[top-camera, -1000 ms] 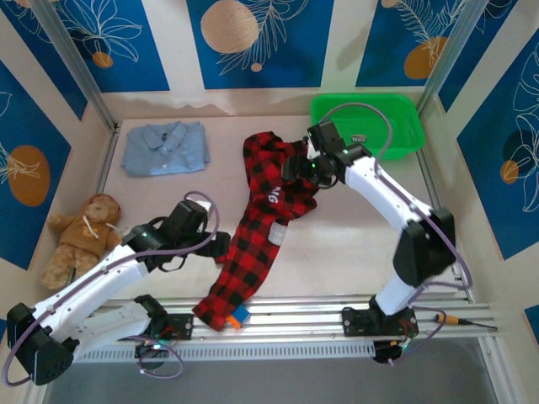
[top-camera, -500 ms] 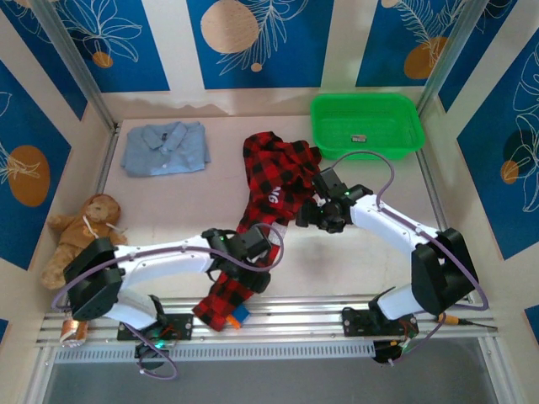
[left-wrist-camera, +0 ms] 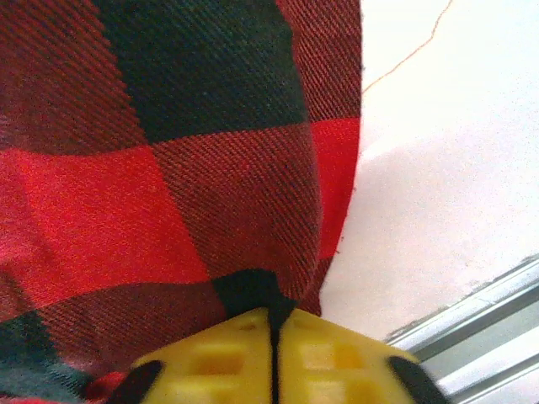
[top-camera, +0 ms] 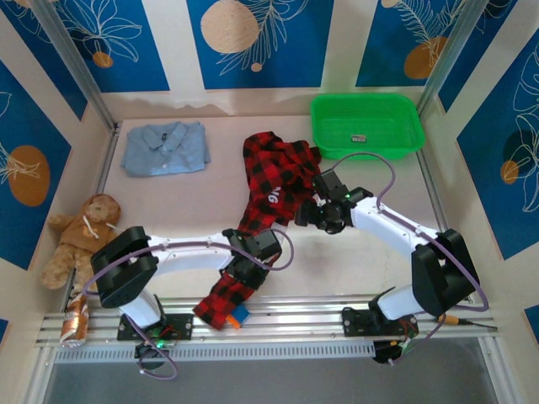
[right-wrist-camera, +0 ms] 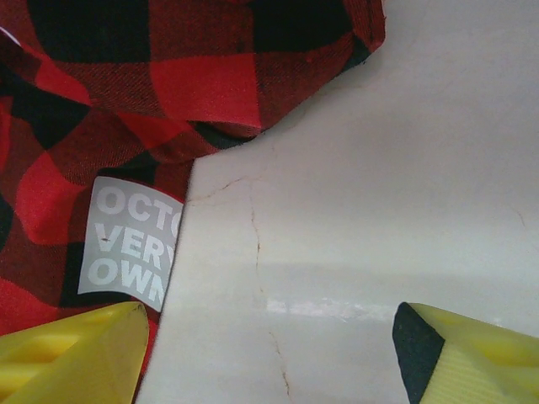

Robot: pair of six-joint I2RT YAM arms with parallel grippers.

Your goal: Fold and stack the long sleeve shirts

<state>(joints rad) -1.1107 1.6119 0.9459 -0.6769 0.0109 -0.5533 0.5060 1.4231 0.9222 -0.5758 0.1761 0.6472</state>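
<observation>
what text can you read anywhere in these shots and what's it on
"OCTO" / "VERY" / "OWN": white letters on a grey label on the red-and-black flannel shirt, right wrist view; each line runs to the label's edge, so words may be cut off.
White lettering on a black part of the same shirt, top view: too blurred to read.
No other text can be made out.

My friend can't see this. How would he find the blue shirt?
Look at the far left corner of the table. The blue shirt lies flat there, alone. It is plain light blue with a collar, unlike the red checked shirt in the middle.
</observation>
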